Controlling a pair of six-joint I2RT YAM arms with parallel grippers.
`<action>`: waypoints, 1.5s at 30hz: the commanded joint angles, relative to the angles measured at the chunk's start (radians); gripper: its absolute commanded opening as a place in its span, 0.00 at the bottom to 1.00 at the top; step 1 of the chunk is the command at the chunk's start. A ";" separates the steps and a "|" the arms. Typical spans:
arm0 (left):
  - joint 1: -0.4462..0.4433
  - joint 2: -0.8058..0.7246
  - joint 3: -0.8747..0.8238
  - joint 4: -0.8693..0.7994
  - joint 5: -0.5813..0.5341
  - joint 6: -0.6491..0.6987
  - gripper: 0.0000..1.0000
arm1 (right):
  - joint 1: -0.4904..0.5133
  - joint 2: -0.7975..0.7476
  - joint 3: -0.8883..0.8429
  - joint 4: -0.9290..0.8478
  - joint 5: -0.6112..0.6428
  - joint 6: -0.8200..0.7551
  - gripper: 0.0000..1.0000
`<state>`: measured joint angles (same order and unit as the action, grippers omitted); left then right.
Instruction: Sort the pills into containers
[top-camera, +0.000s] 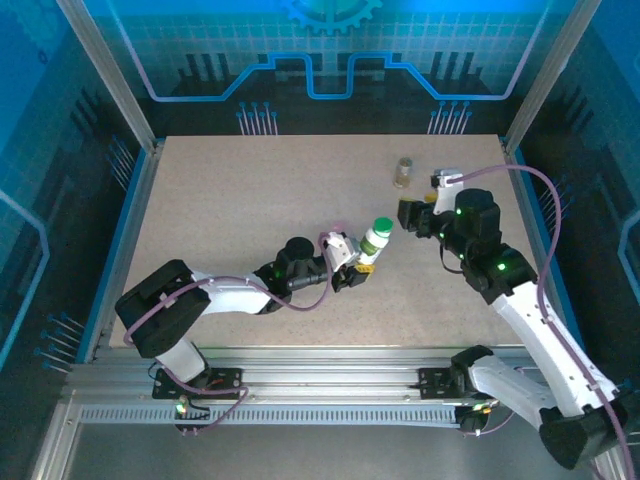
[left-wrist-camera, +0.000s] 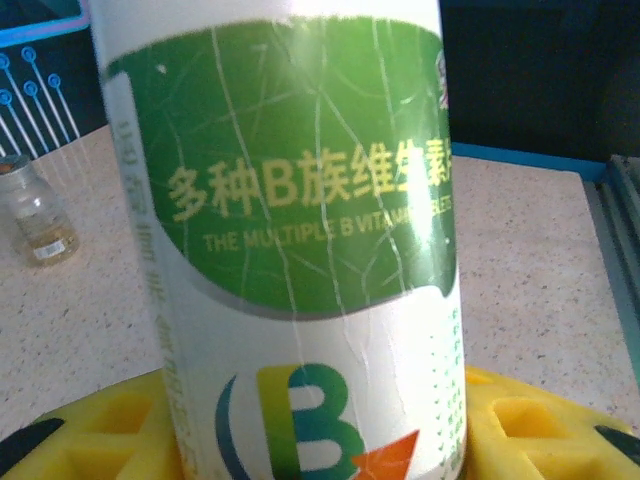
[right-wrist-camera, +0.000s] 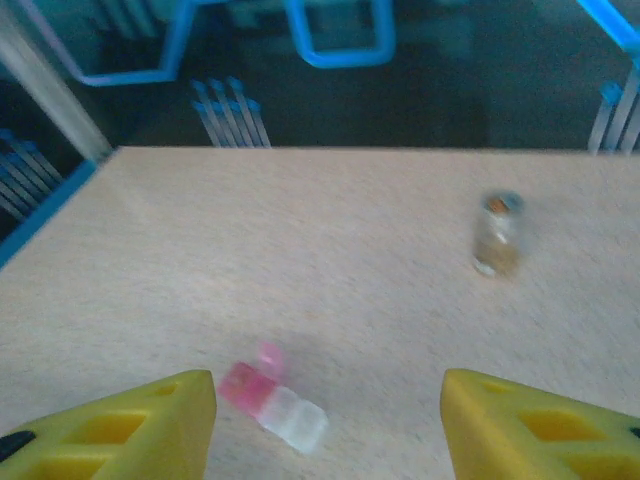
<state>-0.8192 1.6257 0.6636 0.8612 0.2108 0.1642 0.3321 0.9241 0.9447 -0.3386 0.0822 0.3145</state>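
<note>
My left gripper (top-camera: 356, 262) is shut on the white bottle with the green cap (top-camera: 377, 238), held upright near the table's middle. Close up, its green label (left-wrist-camera: 300, 180) stands between my yellow fingers (left-wrist-camera: 100, 430). The amber bottle with the tan cap (top-camera: 403, 172) stands upright toward the back right and shows again, the amber bottle (left-wrist-camera: 35, 215) (right-wrist-camera: 497, 235). The small pink and clear pill box (right-wrist-camera: 272, 400) lies on the table, just ahead of my open right gripper (right-wrist-camera: 328, 400) and nearer its left finger (right-wrist-camera: 130, 425). Nothing sits between the right gripper's (top-camera: 408, 213) fingers.
The speckled beige table (top-camera: 250, 200) is ringed by a blue rim and aluminium posts (top-camera: 110, 70), with a glass wall at the back. Both arms reach in from the near edge, and the left arm lies low across the front left.
</note>
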 joint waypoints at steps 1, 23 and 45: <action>0.009 -0.036 -0.018 0.044 -0.033 0.018 0.00 | -0.066 0.010 -0.093 0.014 -0.103 0.083 0.61; 0.005 0.008 0.051 -0.042 0.010 0.020 0.00 | -0.004 0.075 -0.071 0.163 -0.311 0.177 0.62; -0.006 -0.006 0.113 -0.162 -0.037 0.064 0.00 | 0.243 0.298 0.114 -0.183 0.063 -0.114 0.72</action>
<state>-0.8173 1.6329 0.7456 0.6163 0.1864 0.2111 0.5354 1.1965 1.0496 -0.4213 0.0765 0.2626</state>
